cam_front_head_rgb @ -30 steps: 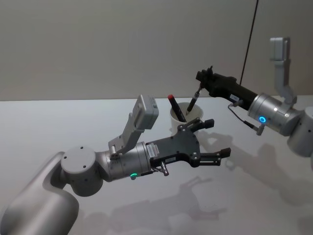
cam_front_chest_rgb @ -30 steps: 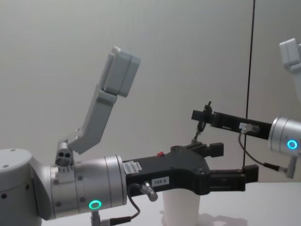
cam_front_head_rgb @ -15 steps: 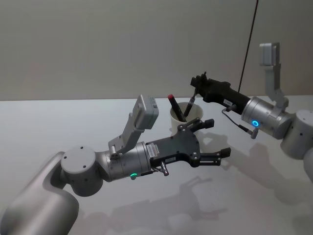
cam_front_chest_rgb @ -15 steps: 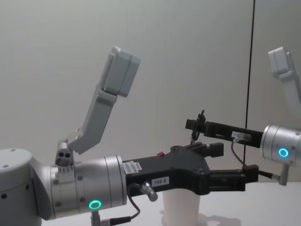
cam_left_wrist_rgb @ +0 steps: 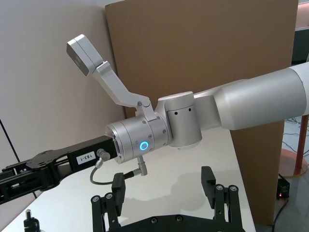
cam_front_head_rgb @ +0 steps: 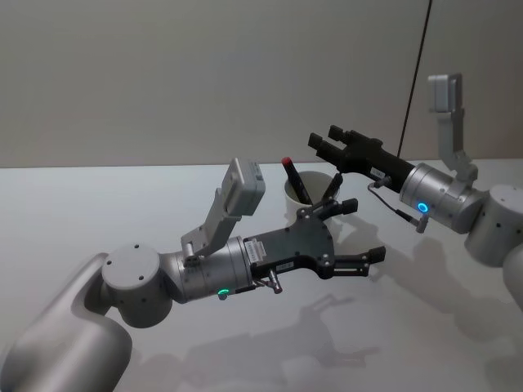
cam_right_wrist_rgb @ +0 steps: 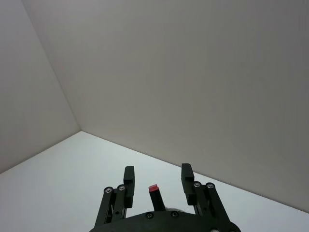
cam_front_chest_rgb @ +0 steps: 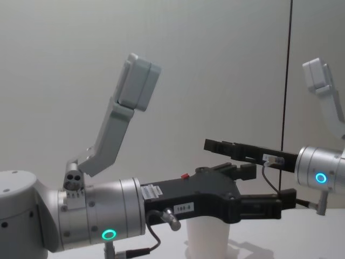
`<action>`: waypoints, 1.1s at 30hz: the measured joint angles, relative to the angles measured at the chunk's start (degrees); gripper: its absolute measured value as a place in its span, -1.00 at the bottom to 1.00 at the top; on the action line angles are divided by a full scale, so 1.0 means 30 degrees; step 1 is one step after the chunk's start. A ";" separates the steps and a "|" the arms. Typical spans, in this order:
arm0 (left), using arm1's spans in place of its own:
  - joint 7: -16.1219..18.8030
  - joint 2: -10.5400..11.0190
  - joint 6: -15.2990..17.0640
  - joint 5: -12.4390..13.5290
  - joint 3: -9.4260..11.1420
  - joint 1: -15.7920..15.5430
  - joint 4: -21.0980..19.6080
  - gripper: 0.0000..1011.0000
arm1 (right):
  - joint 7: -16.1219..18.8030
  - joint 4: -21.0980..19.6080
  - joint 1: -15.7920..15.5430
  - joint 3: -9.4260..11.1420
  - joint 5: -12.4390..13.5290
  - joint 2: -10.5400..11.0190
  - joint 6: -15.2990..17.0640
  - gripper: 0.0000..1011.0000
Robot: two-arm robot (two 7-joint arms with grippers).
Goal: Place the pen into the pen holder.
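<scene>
In the head view, the pen holder (cam_front_head_rgb: 312,194) stands on the white table (cam_front_head_rgb: 98,204), just behind the left gripper (cam_front_head_rgb: 359,231), whose fingers are spread wide with nothing between them. Two pens stand in the cup. The black pen (cam_front_head_rgb: 331,188) leans against the rim on the side nearer the right gripper (cam_front_head_rgb: 324,144), its upper end tilted toward that gripper and lying just below its fingertips, apart from them. The red-capped pen (cam_front_head_rgb: 294,178) leans the other way, cap up, off to the left of those fingertips. The right gripper's fingers are parted and empty, held above the cup's rim.

In the left wrist view, the left gripper (cam_left_wrist_rgb: 161,186) shows its two fingers (cam_left_wrist_rgb: 117,187) apart with bare table between them; the right gripper's dark body reaches across beyond them.

In the right wrist view, the right gripper (cam_right_wrist_rgb: 157,178) is released, and the red cap of the red-capped pen (cam_right_wrist_rgb: 153,188) sits between its two fingers, touching neither.

In the chest view, the pen holder (cam_front_chest_rgb: 207,238) stands directly behind the left gripper (cam_front_chest_rgb: 269,189), and the right gripper (cam_front_chest_rgb: 211,144) hangs above it, level.
</scene>
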 joint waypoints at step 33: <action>0.0000 0.0000 0.0000 0.0000 0.0000 0.0000 -0.0001 0.98 | -0.0083 0.0549 0.0313 0.0116 0.0189 -0.0044 -0.0157 0.98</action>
